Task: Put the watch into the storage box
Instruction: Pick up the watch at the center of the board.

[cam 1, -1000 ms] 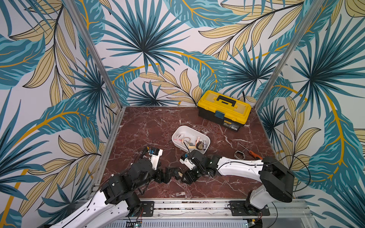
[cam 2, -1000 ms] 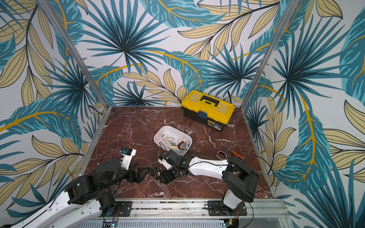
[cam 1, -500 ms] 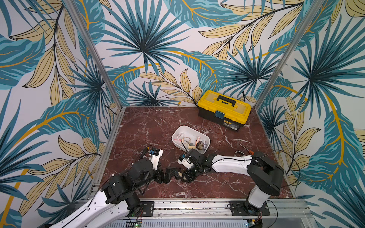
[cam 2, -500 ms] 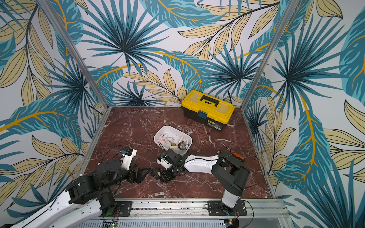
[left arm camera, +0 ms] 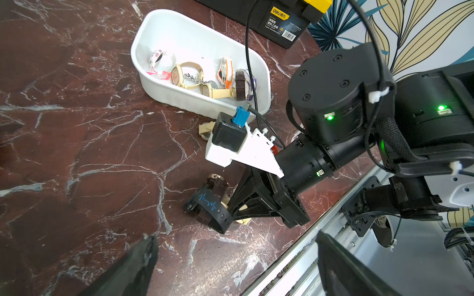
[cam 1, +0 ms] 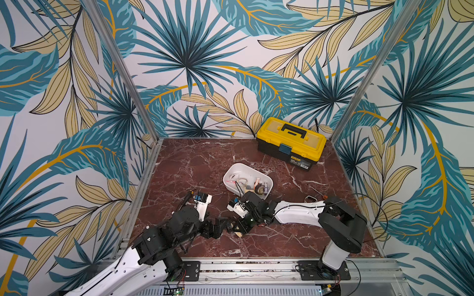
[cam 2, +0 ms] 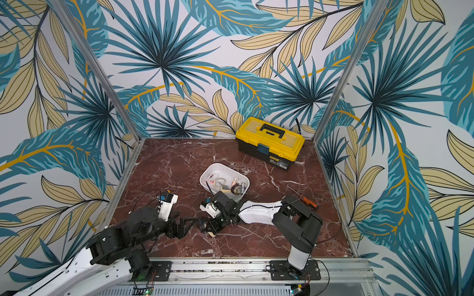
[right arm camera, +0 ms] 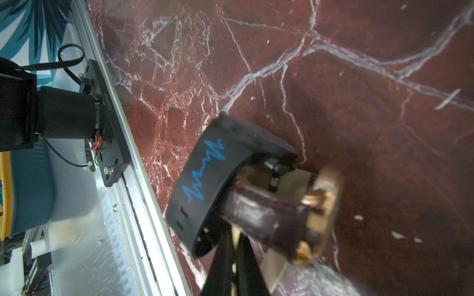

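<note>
Veined marble [left arm camera: 77,128], smooth white tub [left arm camera: 184,38], matte black watch [left arm camera: 209,205]

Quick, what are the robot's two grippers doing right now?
Left gripper: open, holding nothing.
Right gripper: closed at the black wristband with a blue zigzag line and brown leather watch; which it pinches cannot be told.

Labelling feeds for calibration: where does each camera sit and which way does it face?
Top views: high at the front, looking down on the table; both arms show.
Left wrist: on left arm, facing storage box and right arm; open left gripper shows.
Right wrist: low, facing the black watch; shut right gripper shows.
Both wrist views share that watch.
</note>
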Tool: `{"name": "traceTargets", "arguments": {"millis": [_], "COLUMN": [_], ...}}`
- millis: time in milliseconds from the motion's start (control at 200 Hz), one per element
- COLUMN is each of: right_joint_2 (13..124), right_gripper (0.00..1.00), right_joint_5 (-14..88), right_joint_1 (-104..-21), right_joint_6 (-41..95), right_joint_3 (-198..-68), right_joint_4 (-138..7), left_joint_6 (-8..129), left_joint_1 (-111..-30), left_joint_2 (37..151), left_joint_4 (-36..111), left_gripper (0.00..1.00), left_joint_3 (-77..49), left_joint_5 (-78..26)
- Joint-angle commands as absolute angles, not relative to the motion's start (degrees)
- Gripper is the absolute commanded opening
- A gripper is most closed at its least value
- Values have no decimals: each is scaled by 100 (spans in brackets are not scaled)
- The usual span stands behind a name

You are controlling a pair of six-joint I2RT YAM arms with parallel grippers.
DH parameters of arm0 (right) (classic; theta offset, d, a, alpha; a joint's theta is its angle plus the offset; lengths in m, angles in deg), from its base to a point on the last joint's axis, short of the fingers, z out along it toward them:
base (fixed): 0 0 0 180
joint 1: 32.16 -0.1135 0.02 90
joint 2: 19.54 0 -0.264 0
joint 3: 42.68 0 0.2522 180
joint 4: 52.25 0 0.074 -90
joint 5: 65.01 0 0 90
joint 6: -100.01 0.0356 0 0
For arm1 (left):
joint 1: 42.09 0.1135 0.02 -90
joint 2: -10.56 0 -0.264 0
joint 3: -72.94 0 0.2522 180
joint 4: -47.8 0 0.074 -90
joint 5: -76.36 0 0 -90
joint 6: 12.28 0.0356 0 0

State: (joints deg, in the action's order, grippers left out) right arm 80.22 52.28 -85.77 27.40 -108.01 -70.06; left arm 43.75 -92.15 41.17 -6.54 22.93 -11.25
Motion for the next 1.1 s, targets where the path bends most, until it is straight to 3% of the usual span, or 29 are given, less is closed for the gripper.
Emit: {"name": "traceTargets", "arguments": {"millis": [0, 411, 636, 806, 1097], "right_joint_2": [7942, 7100, 6540, 5961, 5459], "right_gripper": [3, 0, 0, 0, 0], "right_joint_5": [5432, 5594, 5113, 4305, 1794], "right_joint_1": [-8561, -8560, -8560, -8564, -8562], "right_joint_6": [2903, 3141, 3241, 3256, 3160], "right_joint_3": [-10587, -10252, -10113, -10272, -11425], "right_joint_4": [-6718, -7140, -7789, -8622, -10024], "left_joint_6": [4407, 4415, 4433, 4457, 4484], "left_joint_1": [-9236, -9236, -9236, -9236, -9236], "left_joint_2": [4116, 4183, 4229, 4229, 4229], "left_joint_4": [-639, -608, -605, -569, -560], "left_gripper": [100, 100, 100, 100, 100], "left_joint_3": [2387, 2367, 2358, 2365, 2349], "left_joint_5": [-1073, -1073, -1073, -854, -787]}}
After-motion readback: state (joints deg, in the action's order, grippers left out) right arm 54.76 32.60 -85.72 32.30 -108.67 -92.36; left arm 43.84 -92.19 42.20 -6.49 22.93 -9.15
